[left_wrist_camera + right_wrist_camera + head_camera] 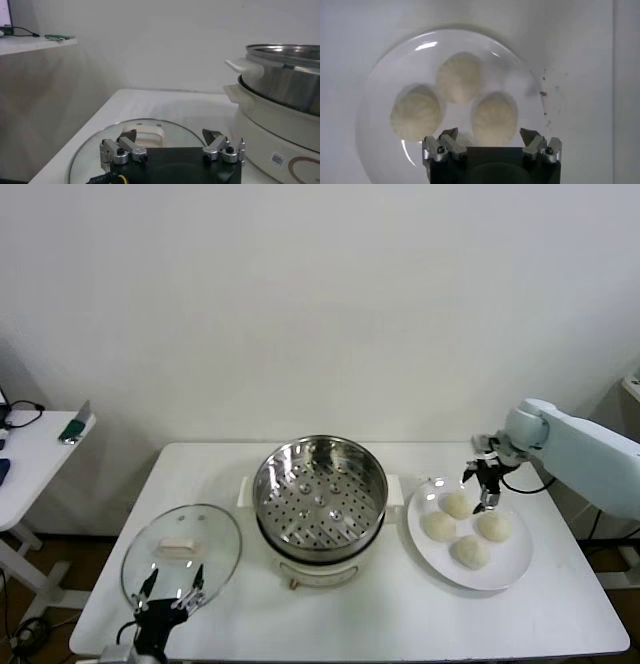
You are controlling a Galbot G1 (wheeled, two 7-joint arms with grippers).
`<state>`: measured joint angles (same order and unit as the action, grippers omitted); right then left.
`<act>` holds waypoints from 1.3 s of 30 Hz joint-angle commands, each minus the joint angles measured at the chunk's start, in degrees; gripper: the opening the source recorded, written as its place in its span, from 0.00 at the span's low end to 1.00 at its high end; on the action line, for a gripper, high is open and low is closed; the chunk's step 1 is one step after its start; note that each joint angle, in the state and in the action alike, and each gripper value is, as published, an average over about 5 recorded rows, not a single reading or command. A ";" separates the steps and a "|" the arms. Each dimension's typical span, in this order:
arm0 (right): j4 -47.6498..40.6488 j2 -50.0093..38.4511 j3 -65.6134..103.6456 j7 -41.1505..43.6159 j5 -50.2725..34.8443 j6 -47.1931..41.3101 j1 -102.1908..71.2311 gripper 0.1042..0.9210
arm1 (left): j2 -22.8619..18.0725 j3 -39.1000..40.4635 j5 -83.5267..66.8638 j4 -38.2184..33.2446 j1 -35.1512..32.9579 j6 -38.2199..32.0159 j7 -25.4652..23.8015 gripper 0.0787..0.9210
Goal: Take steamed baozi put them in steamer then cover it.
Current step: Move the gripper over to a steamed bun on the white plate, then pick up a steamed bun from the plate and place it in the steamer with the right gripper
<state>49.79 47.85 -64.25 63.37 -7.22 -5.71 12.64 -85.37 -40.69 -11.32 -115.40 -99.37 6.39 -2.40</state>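
Plain white wall [320, 304] behind white table [400, 614]; side table [35, 459] left.

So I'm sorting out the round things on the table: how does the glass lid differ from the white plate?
The glass lid is clear, with a pale handle on top; the white plate is opaque and has none. The lid lies bare on the steamer's left, before the open left gripper; the plate lies on its right, holding four baozi under the open right gripper. Both are round and flat on the table.
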 commanded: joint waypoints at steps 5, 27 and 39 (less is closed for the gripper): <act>-7.97 5.22 2.73 -1.37 2.92 0.17 -3.77 0.88 | -0.11 -0.02 -0.29 0.05 0.58 0.41 -0.11 0.88; 3.27 0.99 -5.14 -1.12 -1.27 1.53 6.85 0.63 | 0.34 -0.31 -0.65 -0.83 0.48 0.71 -0.02 0.88; 33.84 5.04 -28.83 -2.16 -9.88 12.54 47.98 0.63 | 0.72 0.40 -0.19 -1.32 0.41 0.97 -0.15 0.88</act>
<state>64.93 50.79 -80.32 62.19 -12.52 1.40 37.37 -84.82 -40.44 -11.70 -116.66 -99.00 7.32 -2.48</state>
